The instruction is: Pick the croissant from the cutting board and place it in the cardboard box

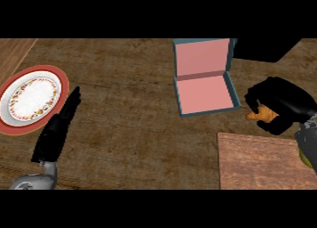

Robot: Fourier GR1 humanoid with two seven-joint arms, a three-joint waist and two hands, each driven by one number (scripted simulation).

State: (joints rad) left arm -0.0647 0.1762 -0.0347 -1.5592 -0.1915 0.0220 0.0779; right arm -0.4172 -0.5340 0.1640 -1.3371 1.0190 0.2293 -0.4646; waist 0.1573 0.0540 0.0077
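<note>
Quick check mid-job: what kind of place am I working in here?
Likely a kitchen counter: a dark wooden top carrying a cutting board, a patterned plate and an open box.

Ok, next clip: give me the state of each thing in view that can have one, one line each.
Croissant: off the board, held in the right hand, beside the box.
Right hand: curled round the croissant, right of the box.
Left hand: open, fingers straight, resting next to the plate.
Cardboard box: open, lid up, nothing inside.
Cutting board: a pear on it.
Plate: nothing on it.
</note>
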